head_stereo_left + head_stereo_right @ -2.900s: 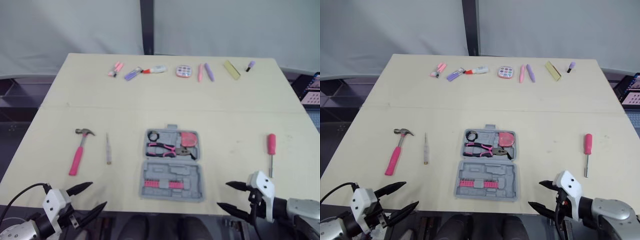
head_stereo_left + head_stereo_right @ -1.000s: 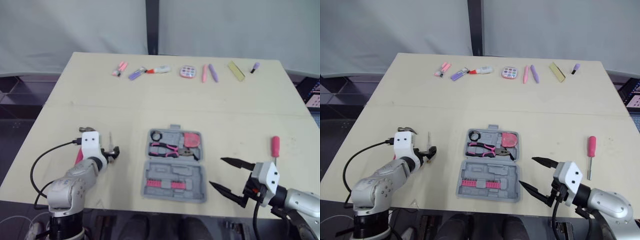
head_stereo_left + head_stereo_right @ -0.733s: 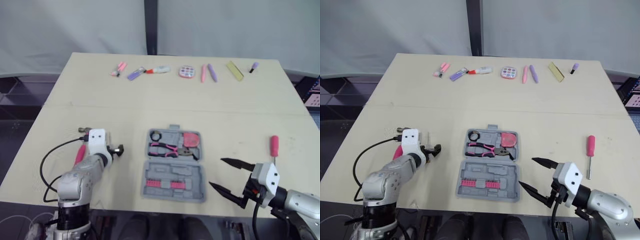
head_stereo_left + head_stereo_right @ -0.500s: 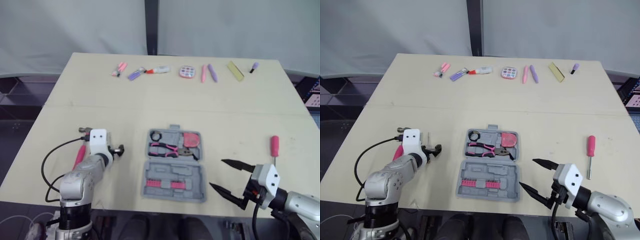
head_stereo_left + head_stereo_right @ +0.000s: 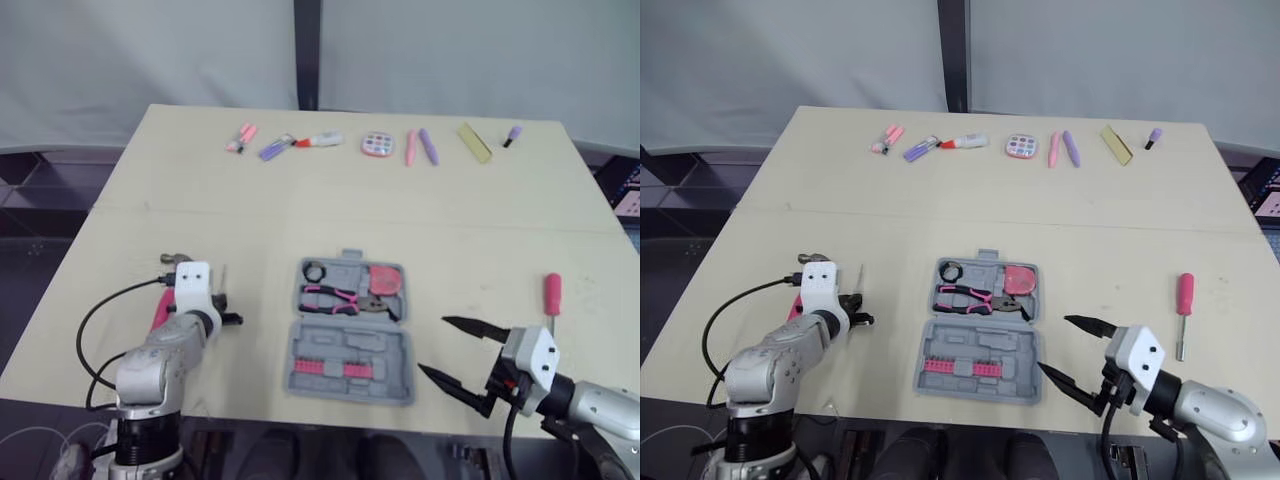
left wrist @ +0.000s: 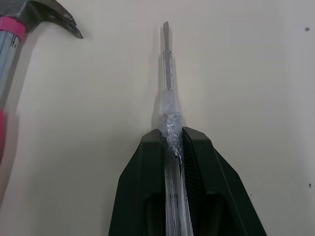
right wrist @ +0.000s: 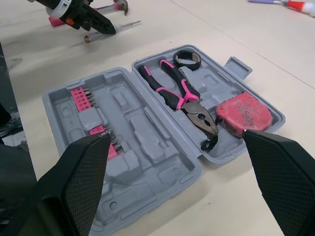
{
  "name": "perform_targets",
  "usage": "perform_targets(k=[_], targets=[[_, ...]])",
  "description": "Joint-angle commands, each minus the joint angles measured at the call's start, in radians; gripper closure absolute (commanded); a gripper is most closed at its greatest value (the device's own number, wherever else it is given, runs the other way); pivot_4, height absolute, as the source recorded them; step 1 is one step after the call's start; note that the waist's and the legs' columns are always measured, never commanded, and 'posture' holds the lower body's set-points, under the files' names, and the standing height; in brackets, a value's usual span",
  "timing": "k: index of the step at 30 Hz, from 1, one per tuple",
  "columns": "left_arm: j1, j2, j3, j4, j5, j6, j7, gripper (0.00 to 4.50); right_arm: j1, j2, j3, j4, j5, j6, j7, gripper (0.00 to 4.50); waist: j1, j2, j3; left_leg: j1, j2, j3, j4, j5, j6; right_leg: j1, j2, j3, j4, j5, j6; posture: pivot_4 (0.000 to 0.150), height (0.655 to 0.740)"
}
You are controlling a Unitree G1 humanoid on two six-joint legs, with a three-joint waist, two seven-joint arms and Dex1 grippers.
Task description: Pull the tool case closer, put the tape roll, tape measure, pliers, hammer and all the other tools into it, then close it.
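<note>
Tool case (image 5: 380, 345) open; left gripper (image 5: 226, 318) clenches the clear screwdriver (image 6: 167, 64) at its nine o'clock, likely lifting next; right gripper (image 5: 432, 345) fingers splayed.

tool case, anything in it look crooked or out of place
The pliers lie slanted across the case, nose by the tape measure, possibly not seated, so the case might not shut flat. The tape roll sits in its corner. Nothing looks spilled or broken.

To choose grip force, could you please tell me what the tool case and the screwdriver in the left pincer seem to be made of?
The tool case: seemingly grey moulded plastic, matte, with formed recesses. The screwdriver: see-through handle, probably clear plastic; thin silvery shaft, likely metal.
</note>
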Motion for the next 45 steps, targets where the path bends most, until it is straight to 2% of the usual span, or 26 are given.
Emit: perform_targets(k=[1, 4, 11, 16, 24, 38, 45], targets=[[-0.013, 0.108, -0.017, -0.017, 0.0, -0.06, -0.122, 4.48, -0.002, 0.006, -0.016, -0.003, 0.006, -0.016, -0.008, 0.0, -0.001, 0.0, 0.0, 0.0, 0.0, 0.0, 0.0, 0.0, 0.0, -0.001, 0.0, 0.0, 0.0, 0.0, 0.0, 0.15, 0.74], [-0.015, 0.203, -0.032, -0.017, -0.018, -0.107, -0.238, 4.48, -0.009, 0.007, -0.015, 0.008, 0.003, -0.022, -0.005, 0.0, -0.003, 0.0, 0.0, 0.0, 0.001, 0.0, 0.0, 0.0, 0.0, -0.002, 0.0, 0.0, 0.002, 0.0, 0.0, 0.15, 0.74], [-0.04, 0.486, -0.124, -0.068, -0.101, -0.248, -0.662, 4.48, -0.042, 0.004, -0.008, 0.052, -0.005, -0.041, 0.007, 0.0, -0.004, 0.0, 0.0, 0.0, 0.001, 0.0, -0.001, 0.0, -0.001, -0.003, -0.001, 0.002, 0.004, 0.0, 0.0, 0.15, 0.74], [-0.105, 0.581, -0.21, -0.083, -0.118, -0.298, -0.838, 4.48, -0.066, 0.005, 0.009, 0.071, -0.012, -0.054, 0.011, 0.0, -0.003, 0.001, 0.001, -0.001, 0.0, -0.001, -0.001, 0.0, 0.0, -0.003, -0.002, 0.004, 0.004, 0.0, 0.0, 0.15, 0.74], [-0.294, 0.533, -0.428, -0.065, -0.068, -0.343, -0.969, 4.48, -0.084, 0.006, 0.029, 0.079, -0.022, -0.058, 0.005, 0.0, -0.003, 0.001, 0.001, -0.002, -0.001, -0.002, 0.0, -0.001, 0.0, -0.003, -0.001, 0.002, 0.005, 0.0, 0.0, 0.15, 0.74], [-0.401, 0.509, -0.639, -0.013, 0.06, -0.4, -1.107, 4.48, -0.051, 0.002, 0.019, 0.063, -0.022, -0.058, -0.003, 0.0, -0.016, 0.0, 0.001, -0.002, 0.0, -0.001, 0.0, -0.001, 0.001, -0.003, 0.001, 0.001, 0.007, 0.0, 0.0, 0.15, 0.74], [-0.466, 0.458, -0.76, 0.041, 0.186, -0.443, -1.127, 4.48, -0.04, 0.003, 0.016, 0.057, -0.028, -0.061, -0.007, 0.0, -0.012, 0.0, 0.001, -0.002, -0.001, -0.001, 0.001, -0.001, 0.001, -0.003, 0.001, 0.001, 0.008, 0.0, 0.0, 0.15, 0.74]])
